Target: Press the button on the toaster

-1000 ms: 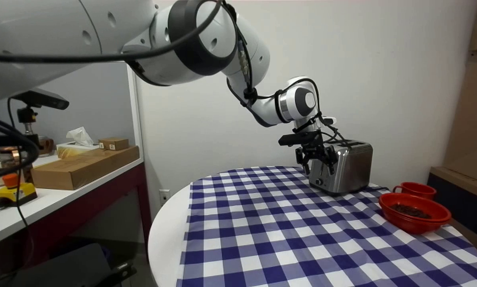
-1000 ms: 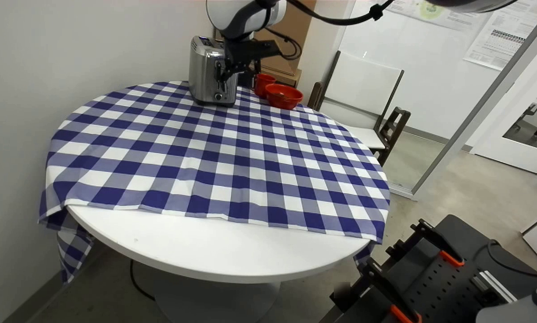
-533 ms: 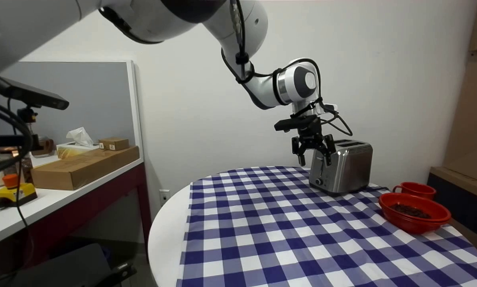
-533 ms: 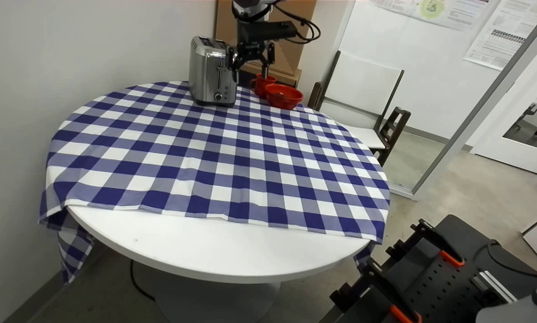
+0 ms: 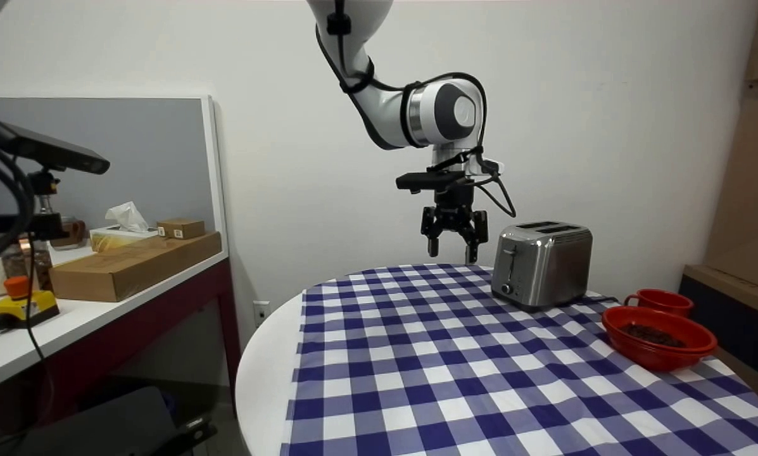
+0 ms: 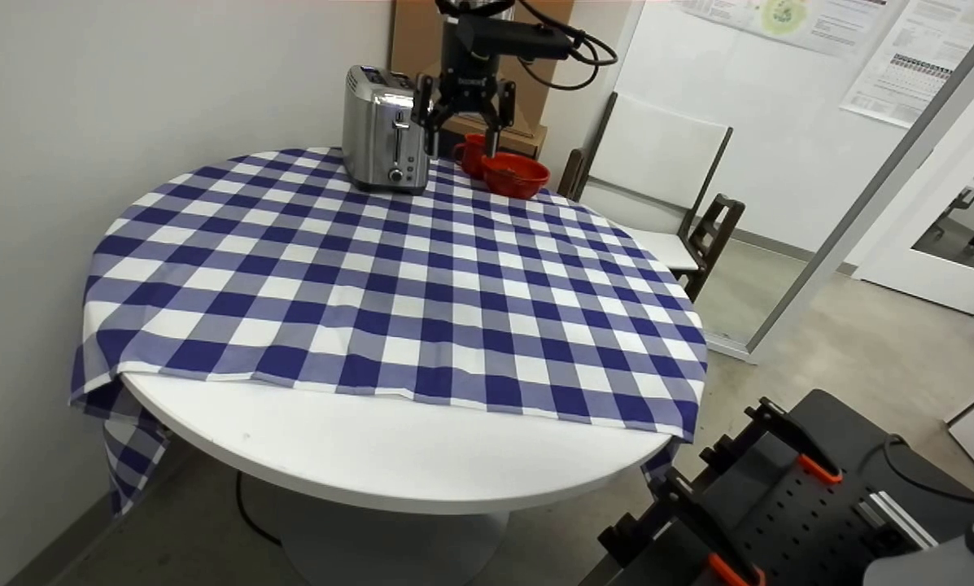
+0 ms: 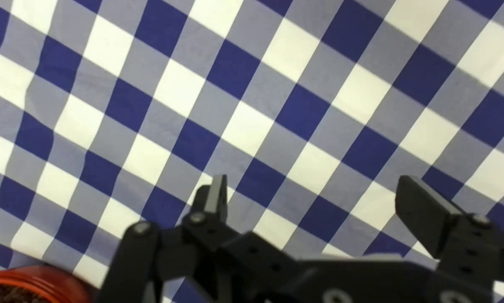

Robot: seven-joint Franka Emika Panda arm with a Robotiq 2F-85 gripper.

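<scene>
The silver toaster (image 5: 559,269) stands upright on the checked cloth; it also shows in an exterior view (image 6: 364,134). Its front has a lever (image 5: 510,256) near the top of its slot and a round knob (image 5: 506,289) below. The lever also shows in an exterior view (image 6: 399,124). My gripper (image 5: 453,257) points down with fingers spread and nothing between them, apart from the toaster on its lever side. In an exterior view my gripper (image 6: 461,153) overlaps the toaster's edge. In the wrist view my gripper (image 7: 313,185) is over bare cloth; the toaster is out of that view.
A red bowl (image 5: 660,354) with brown bits and a red mug (image 5: 663,300) stand beside the toaster. The bowl shows in the wrist view (image 7: 54,282). The checked cloth (image 5: 404,354) covers most of the round white table (image 6: 389,439). A wall (image 5: 290,190) stands behind.
My gripper has risen and moved away from the toaster's front, where it overlapped the lever. The arm has drawn back. The fingers stay spread. The toaster, bowl and mug have not moved.
</scene>
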